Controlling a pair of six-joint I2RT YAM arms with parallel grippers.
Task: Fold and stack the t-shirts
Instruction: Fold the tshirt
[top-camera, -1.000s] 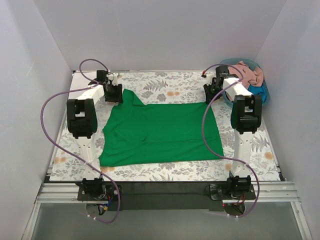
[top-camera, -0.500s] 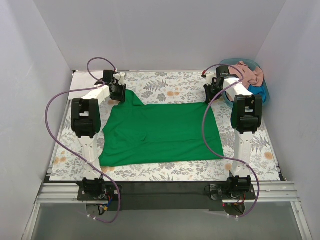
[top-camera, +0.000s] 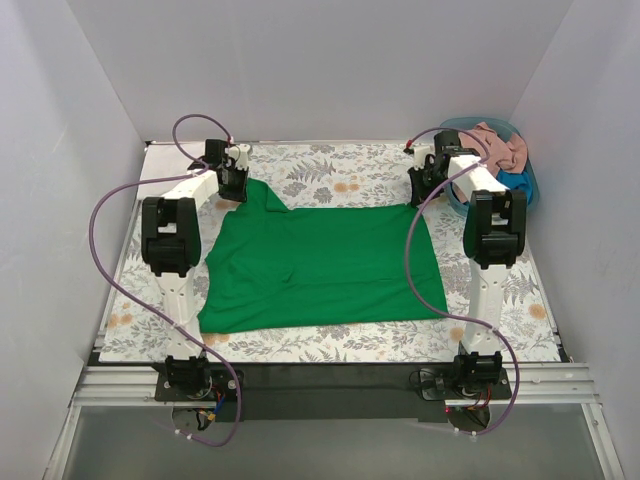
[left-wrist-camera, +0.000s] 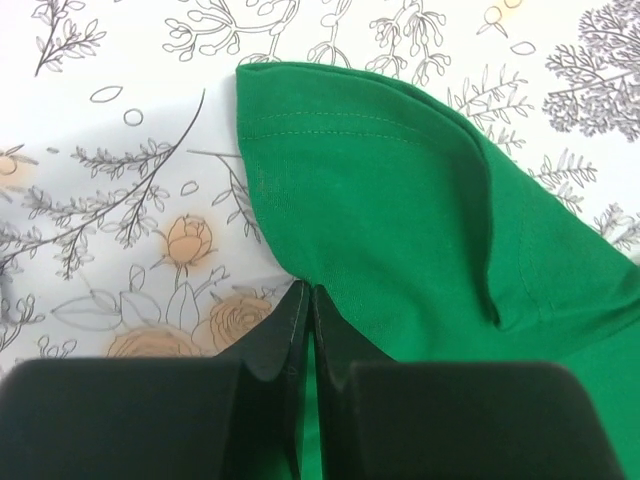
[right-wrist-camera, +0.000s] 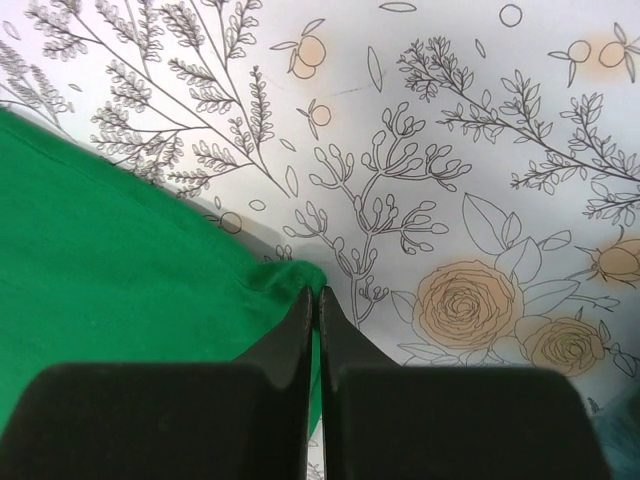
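A bright green t-shirt lies spread flat on the floral table covering. My left gripper is shut on the shirt's far left corner by the sleeve; the left wrist view shows the hemmed sleeve ahead of the pinching fingertips. My right gripper is shut on the shirt's far right corner; the right wrist view shows a small bunch of green cloth pinched at the fingertips. Salmon-pink and blue shirts lie in the tub.
A blue plastic tub sits at the far right corner against the wall. White walls enclose the table on three sides. Purple cables loop from both arms. The floral covering shows beyond the shirt's far edge.
My left gripper has moved a little toward the right, holding the shirt's far left corner. The right gripper has barely moved. The shirt lies much as before.
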